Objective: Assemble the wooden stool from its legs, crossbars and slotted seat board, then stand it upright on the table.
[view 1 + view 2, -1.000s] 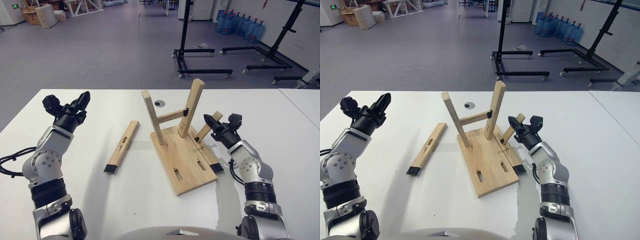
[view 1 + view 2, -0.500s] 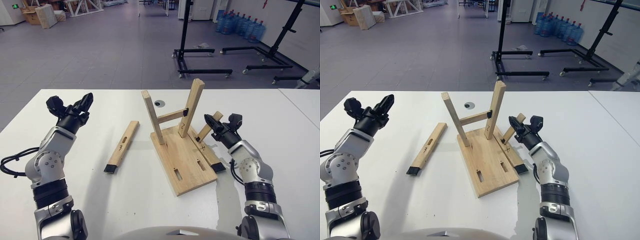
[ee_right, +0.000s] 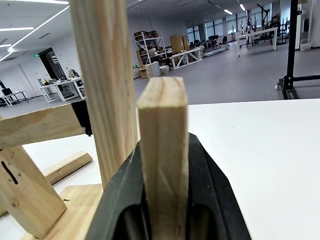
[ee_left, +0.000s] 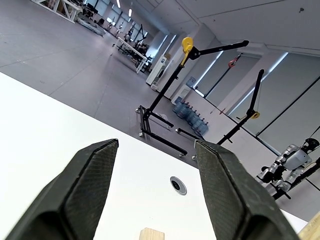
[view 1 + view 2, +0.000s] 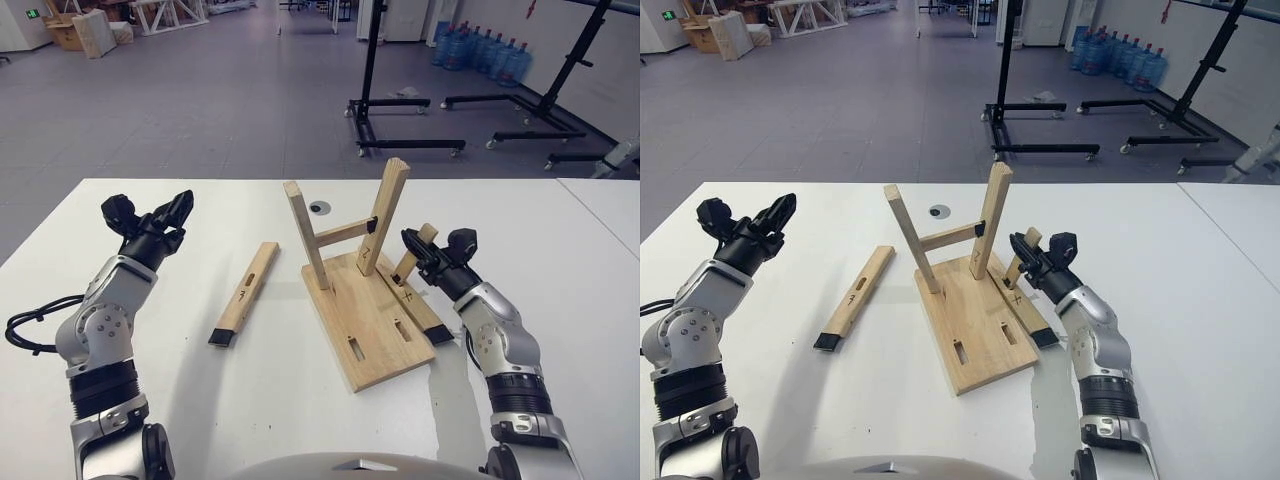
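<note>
Right gripper (image 5: 1024, 255) pinches a wooden bar (image 3: 162, 125), left gripper (image 4: 156, 150) gapes wide; I reckon I next let go of it in the slot of the leg lying beside the seat board (image 5: 980, 350)

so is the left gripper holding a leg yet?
No, the left gripper is open, its fingers wide apart and gripping nothing.

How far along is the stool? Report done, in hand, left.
Done: two legs stand on the seat board, joined by a crossbar. In hand: the right gripper is shut on a tilted wooden piece; the left gripper is open. Left: fitting the loose leg lying on the table, then standing everything upright.
</note>
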